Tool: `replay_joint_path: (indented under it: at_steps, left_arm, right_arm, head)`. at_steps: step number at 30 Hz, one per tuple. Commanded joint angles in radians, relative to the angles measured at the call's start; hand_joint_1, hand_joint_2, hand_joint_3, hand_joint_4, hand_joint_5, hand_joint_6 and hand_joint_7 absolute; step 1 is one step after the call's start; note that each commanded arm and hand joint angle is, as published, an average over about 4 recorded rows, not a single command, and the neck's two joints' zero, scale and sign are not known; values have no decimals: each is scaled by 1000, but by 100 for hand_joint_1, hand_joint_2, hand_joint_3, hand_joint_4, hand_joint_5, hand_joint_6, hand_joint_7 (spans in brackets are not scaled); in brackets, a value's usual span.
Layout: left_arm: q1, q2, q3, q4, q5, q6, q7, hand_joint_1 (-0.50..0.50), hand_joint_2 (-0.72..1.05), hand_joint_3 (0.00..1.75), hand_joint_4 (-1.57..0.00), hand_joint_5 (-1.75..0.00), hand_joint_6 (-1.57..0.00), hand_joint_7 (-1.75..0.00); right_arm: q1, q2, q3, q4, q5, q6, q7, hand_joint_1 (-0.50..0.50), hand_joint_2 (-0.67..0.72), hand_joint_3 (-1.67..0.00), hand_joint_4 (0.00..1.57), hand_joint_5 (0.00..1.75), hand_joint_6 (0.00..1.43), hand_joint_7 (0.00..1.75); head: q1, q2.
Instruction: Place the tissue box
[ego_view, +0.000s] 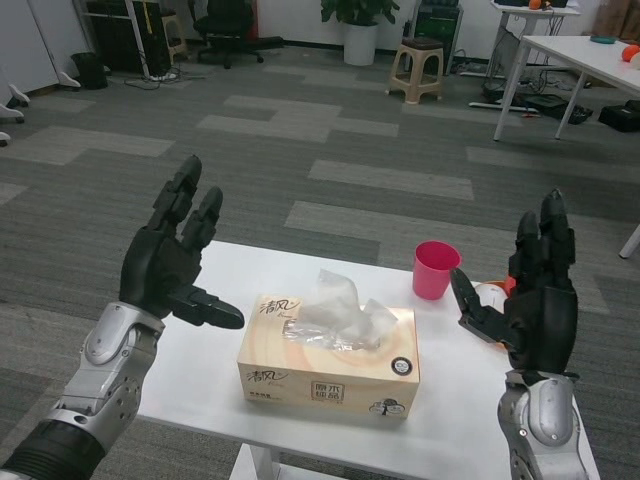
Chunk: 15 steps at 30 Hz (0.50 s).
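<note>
Orange/white obj (492, 293) mostly hidden behind right hand (535, 300); forearms cut off at btm edge.
</note>
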Motion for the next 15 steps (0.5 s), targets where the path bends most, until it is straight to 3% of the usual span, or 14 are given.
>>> replay_joint_path:
  at_steps: [1,3,7,15]
  left_arm:
    - [-21,13,7,-5,-13,-16,6,50,-19,0,0,-5,0,0]
    - [-26,13,13,-3,-13,-19,8,50,-19,0,0,0,0,0]
    - [-37,16,28,4,-11,-24,11,50,-19,0,0,-10,0,0]
    - [-56,19,49,33,-4,-24,29,50,-19,0,0,0,0,0]
  right_arm:
    - [-25,-16,6,11,3,-17,-4,-4,-41,-79,3,0,0,7]
    - [-27,-20,2,13,3,-18,-4,-4,-41,-79,3,0,0,7]
    - [-28,-24,-8,22,3,-19,-4,-4,-41,-79,4,0,0,7]
    - [-48,-24,-5,69,3,-17,-1,-4,-41,-75,10,7,0,7]
  head:
    - [1,-14]
    - [2,-18]
    - [16,-51]
    - [17,-54]
